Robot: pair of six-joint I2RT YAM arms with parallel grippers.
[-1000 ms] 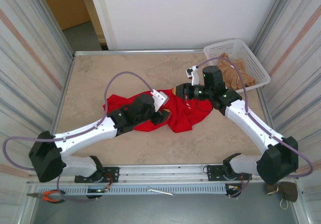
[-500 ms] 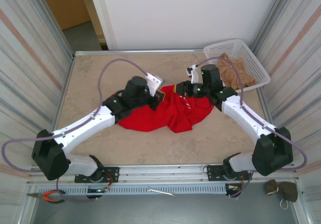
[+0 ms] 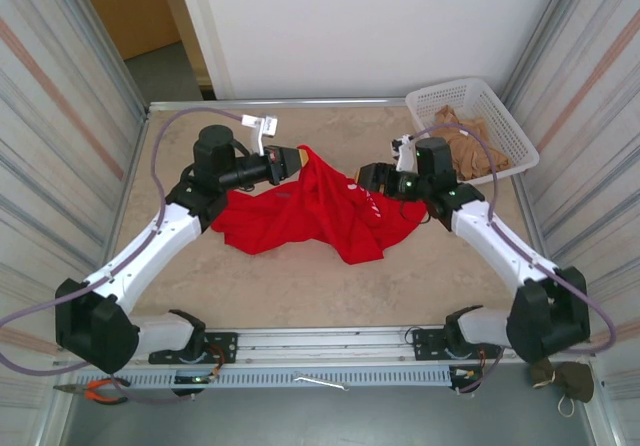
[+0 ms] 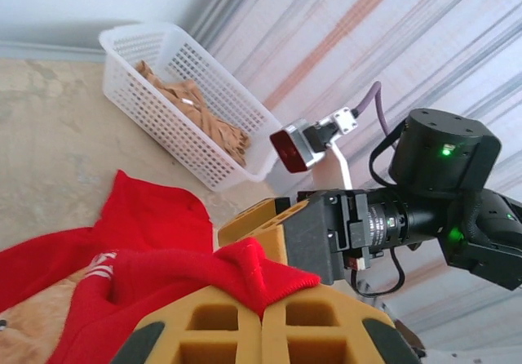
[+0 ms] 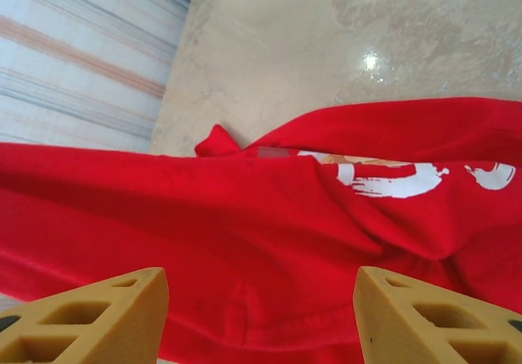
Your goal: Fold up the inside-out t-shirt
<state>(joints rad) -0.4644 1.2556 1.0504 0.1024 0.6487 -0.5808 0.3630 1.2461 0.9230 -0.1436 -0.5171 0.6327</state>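
The bright red cotton t-shirt [image 3: 290, 221] lies crumpled in the middle of the beige marbled tabletop [image 3: 300, 286], btw. the two arms. One part of it is pulled up from the table and hangs in a ridge from the L gripper [image 3: 296, 157], which is above the far-left part of the cloth. From the L wrist cam, its two tan fingers [image 4: 212, 331] are pressed together and a thick red fold is pinched at their tips. The rest of the shirt spreads on the table to the near side and to the right, w/ a white print [image 5: 391, 176] showing on the right part.

The R gripper [image 3: 357, 178] is at the right edge of the shirt and points to the left, facing the L one. Its tan fingers [image 5: 90, 315] stand spread wide, w/ red cloth in front of the gap and nothing held. If they touch the cloth, I cannot tell.

In the far-right corner stands a white plastic lattice basket [image 3: 445, 88] w/ a tan-beige cloth [image 3: 470, 146] inside, well apart from the shirt.
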